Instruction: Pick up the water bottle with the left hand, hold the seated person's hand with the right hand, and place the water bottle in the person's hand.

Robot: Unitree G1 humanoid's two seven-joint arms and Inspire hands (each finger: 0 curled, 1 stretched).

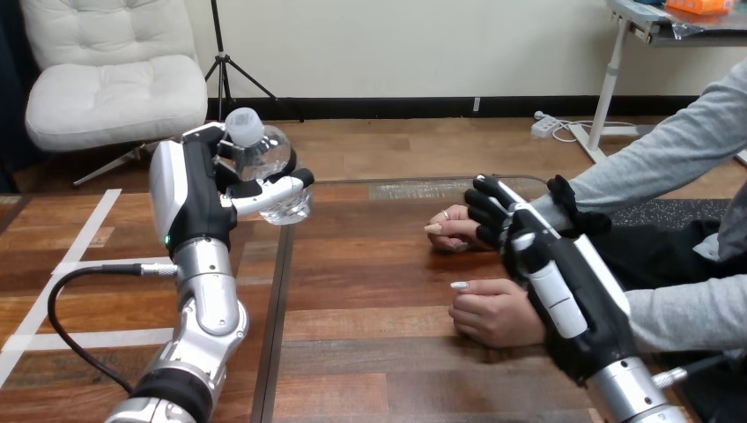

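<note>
My left hand [198, 189] is raised above the left part of the wooden table [370, 370], its fingers and thumb curled round a clear water bottle [269, 167]. The bottle tilts, its white cap pointing up and left. At the right, my right hand [573, 291] reaches in over the person's two hands. Its black fingers [490, 210] are open above the person's farther hand [451, 229], which rests on the table. The person's nearer hand [493, 313] lies as a loose fist on the table, below my raised right hand.
The person's grey-sleeved arms [669, 163] come in from the right edge. A black cable [66, 308] loops over the table's left part, near white tape stripes [62, 264]. A dark seam [280, 300] runs front to back through the tabletop.
</note>
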